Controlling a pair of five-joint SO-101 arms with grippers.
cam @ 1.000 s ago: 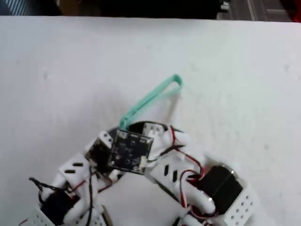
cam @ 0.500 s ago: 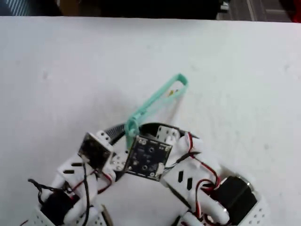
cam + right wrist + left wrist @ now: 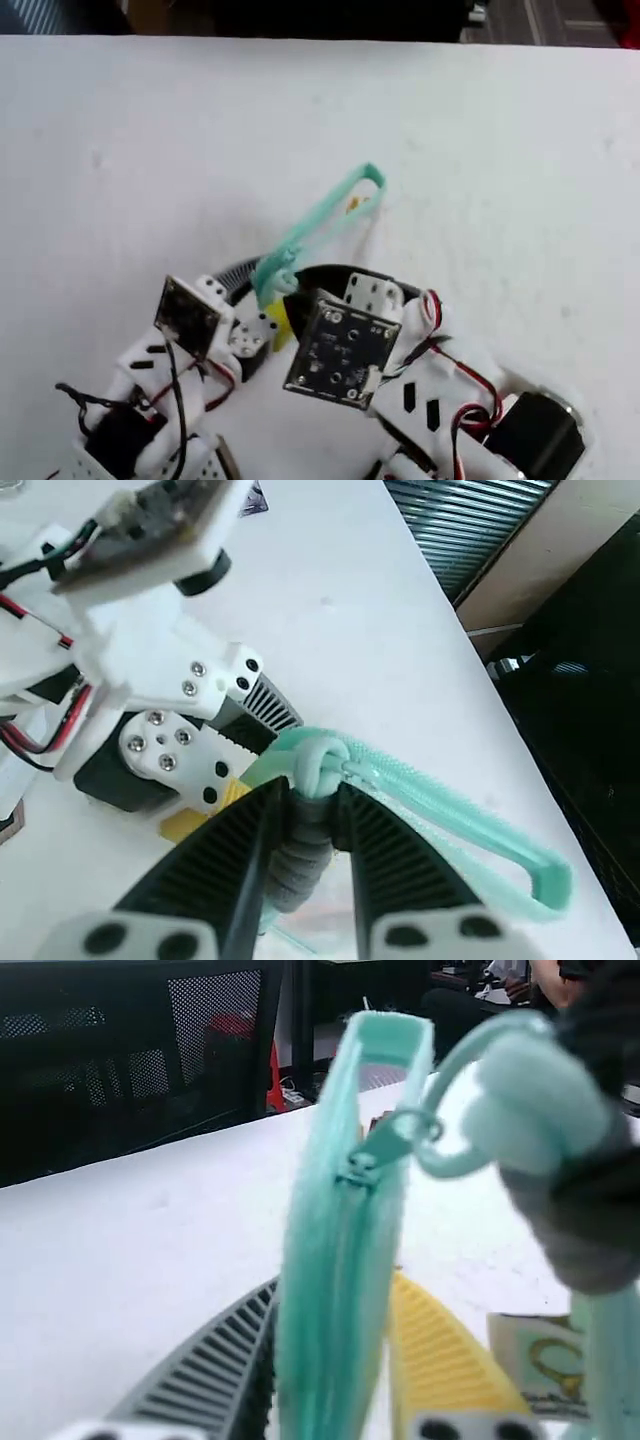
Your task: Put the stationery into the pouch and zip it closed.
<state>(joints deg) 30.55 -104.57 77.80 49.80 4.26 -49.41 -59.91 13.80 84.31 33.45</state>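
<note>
Right wrist view: right fingers (image 3: 240, 850) pinch the zipper pull (image 3: 318, 752). The left fingers (image 3: 445, 1360) clamp the teal pouch (image 3: 335, 1260), standing on edge.

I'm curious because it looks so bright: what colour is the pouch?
Mint green, a pale teal. The pouch shows best in the left wrist view.

pouch (image 3: 322, 220) on edge over the surface (image 3: 120, 150), contact unclear; near end at the arms, far end angled away to the right | left claw (image 3: 258, 298) at near end, one finger either side, pinching pouch | right claw (image 3: 312, 800) just right of left claw, clamped on pull cord (image 3: 320, 755) at pouch's top edge
</note>
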